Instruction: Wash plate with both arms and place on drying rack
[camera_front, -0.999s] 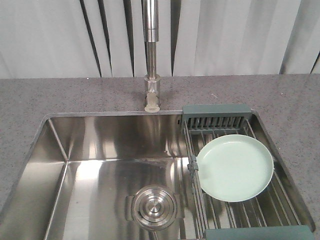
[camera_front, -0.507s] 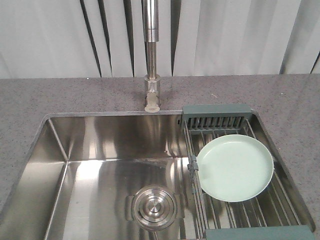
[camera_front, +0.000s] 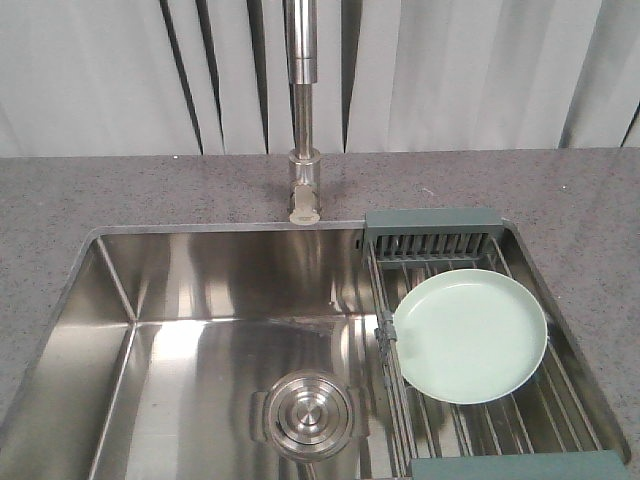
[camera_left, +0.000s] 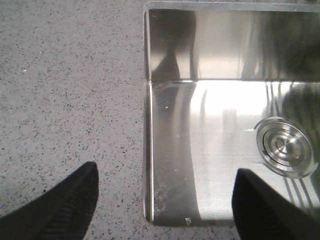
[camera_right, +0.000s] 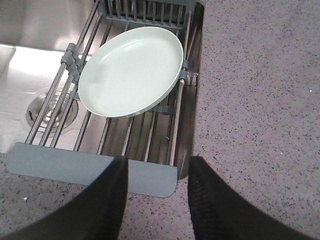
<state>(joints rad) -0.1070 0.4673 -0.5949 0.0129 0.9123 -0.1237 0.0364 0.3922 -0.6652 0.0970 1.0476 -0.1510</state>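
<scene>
Resting unmoved on the drying rack (camera_front: 480, 425), plate (camera_front: 470, 335).

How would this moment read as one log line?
plate: flat on drying rack | left claw: open, empty | right claw: open, empty

sink basin (camera_front: 200, 330): brushed steel, shiny | countertop (camera_front: 120, 190): speckled grey stone look, matt | plate (camera_front: 470, 335): smooth pale mint, soft sheen | drying rack (camera_front: 480, 425): steel rods, matt grey-green plastic ends | faucet (camera_front: 303, 100): brushed metal | gripper fingers (camera_right: 215, 210): textured matt black
</scene>
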